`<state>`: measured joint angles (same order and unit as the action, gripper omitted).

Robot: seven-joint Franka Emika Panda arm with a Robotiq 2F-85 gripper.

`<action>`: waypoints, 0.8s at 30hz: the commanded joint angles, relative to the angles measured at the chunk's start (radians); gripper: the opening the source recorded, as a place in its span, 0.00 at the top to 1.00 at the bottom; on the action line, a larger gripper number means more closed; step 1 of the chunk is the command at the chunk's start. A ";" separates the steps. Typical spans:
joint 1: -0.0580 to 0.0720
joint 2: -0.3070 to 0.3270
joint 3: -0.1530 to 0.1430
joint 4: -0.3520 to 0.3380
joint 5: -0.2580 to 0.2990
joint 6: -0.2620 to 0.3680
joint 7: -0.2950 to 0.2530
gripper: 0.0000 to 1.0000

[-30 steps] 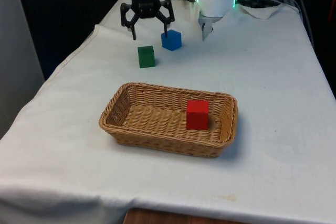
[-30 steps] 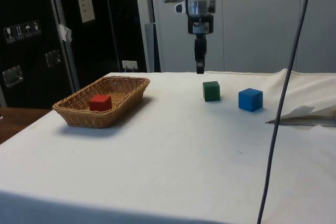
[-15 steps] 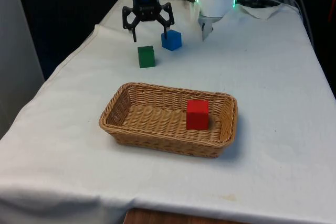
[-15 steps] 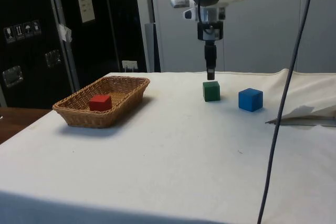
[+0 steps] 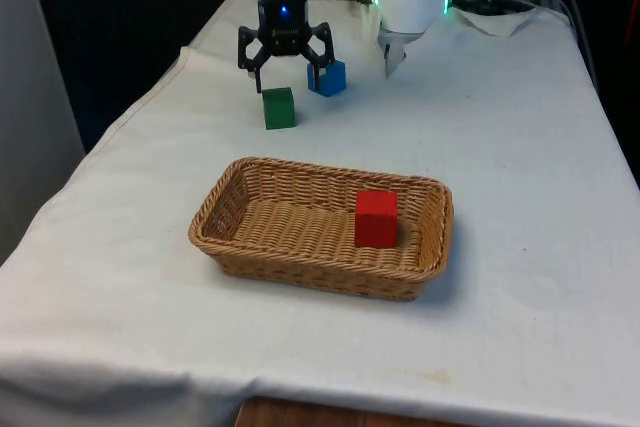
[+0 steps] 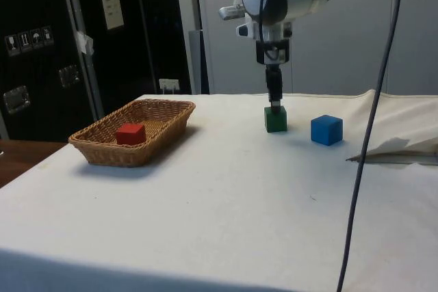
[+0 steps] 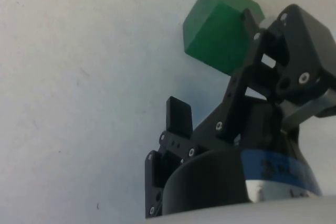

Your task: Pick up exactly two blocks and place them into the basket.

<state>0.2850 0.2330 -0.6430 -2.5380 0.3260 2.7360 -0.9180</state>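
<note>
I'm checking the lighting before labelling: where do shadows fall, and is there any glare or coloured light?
Front view: soft shadow beside the basket on the front view's right; green glow at the robot base. Side view: faint shadow under the basket; green block evenly lit. Wrist view: gripper shades the cloth bluish.

The white-clothed bench (image 5: 520, 147) is carrying a small green cube (image 5: 278, 107) just under the claw (image 5: 285, 64), a blue cube (image 5: 330, 77) beside it, and an oblong woven wicker basket (image 5: 240, 197) well apart.

Green block (image 5: 279, 108), blue block (image 5: 329, 77), red block (image 5: 376, 218) — tan woven basket (image 5: 240, 243), white cloth (image 5: 500, 147).
</note>
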 commanded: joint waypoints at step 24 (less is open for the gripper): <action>-0.006 0.088 0.039 0.015 0.021 0.063 -0.013 0.57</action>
<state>0.2850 0.3250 -0.6120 -2.5200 0.3390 2.7890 -0.9220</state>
